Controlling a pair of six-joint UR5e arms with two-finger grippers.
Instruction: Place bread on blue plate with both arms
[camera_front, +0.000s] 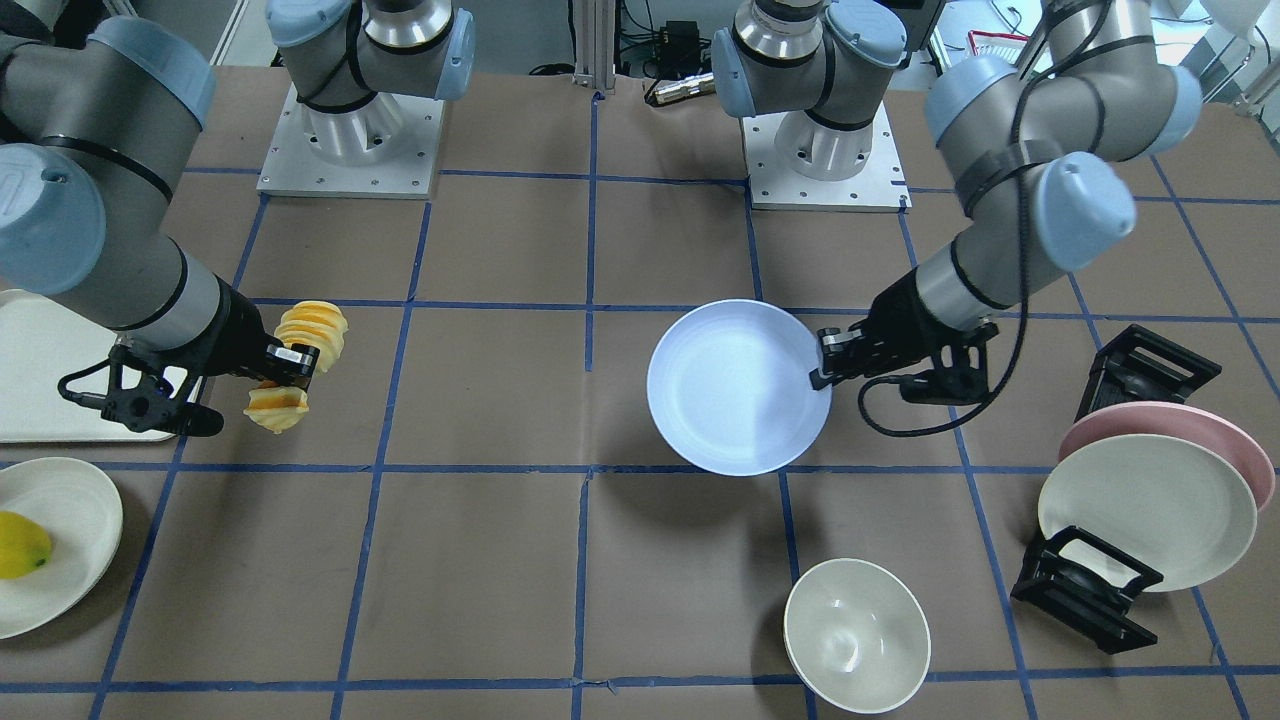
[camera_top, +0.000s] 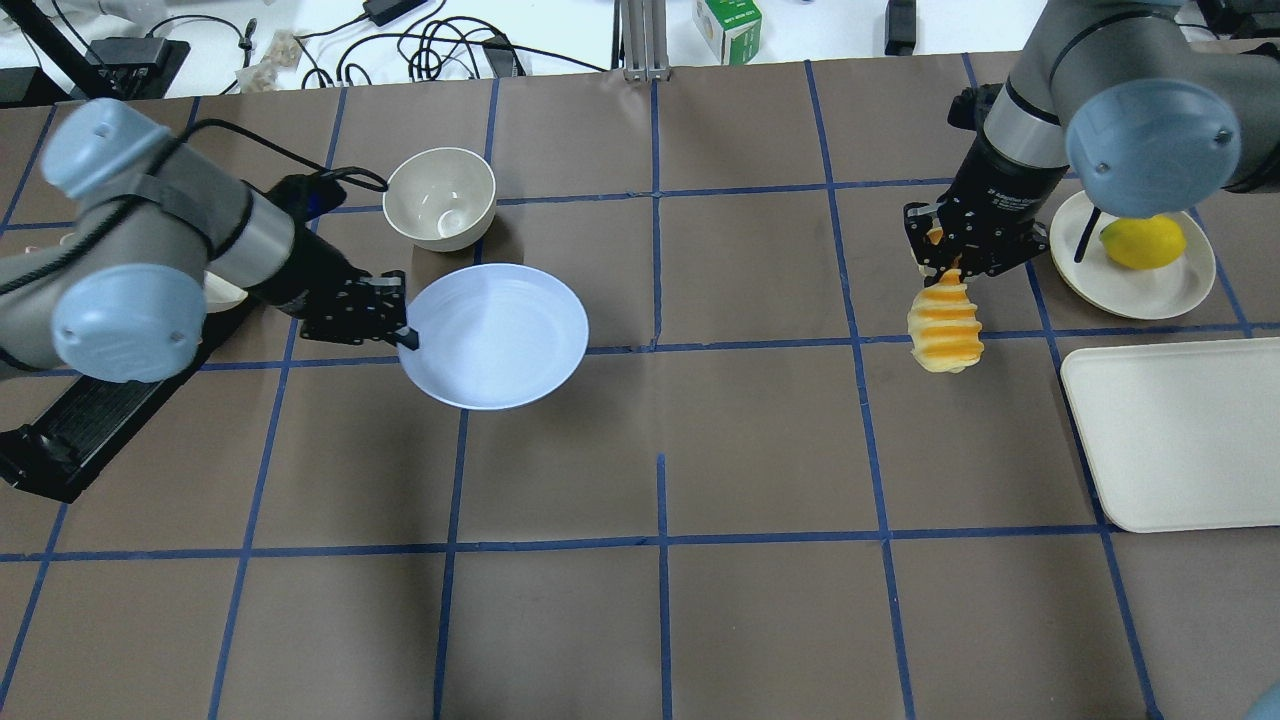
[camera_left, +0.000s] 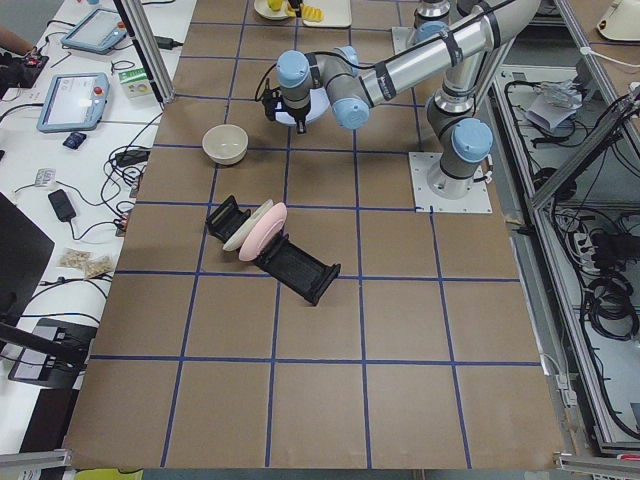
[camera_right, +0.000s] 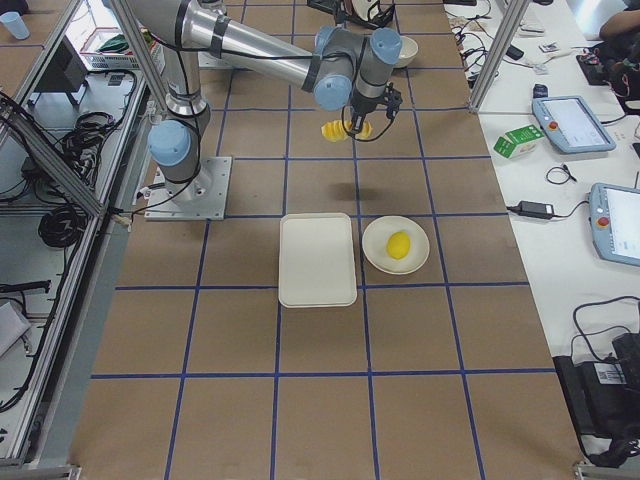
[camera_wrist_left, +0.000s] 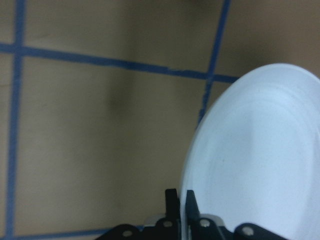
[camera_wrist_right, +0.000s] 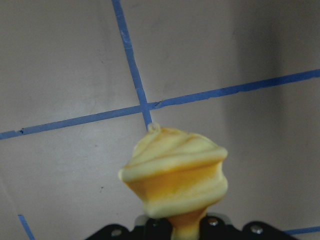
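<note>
Overhead exterior: right gripper (camera_top: 945, 262) clamps bread (camera_top: 945, 328) (long axis hanging down); blue plate (camera_top: 500, 335) well apart leftward, rim pinched by left gripper (camera_top: 405, 335).

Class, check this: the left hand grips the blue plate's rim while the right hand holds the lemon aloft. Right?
No: the right hand holds the bread, not the lemon, as the overhead view shows. The left hand does grip the rim of the plate.
</note>
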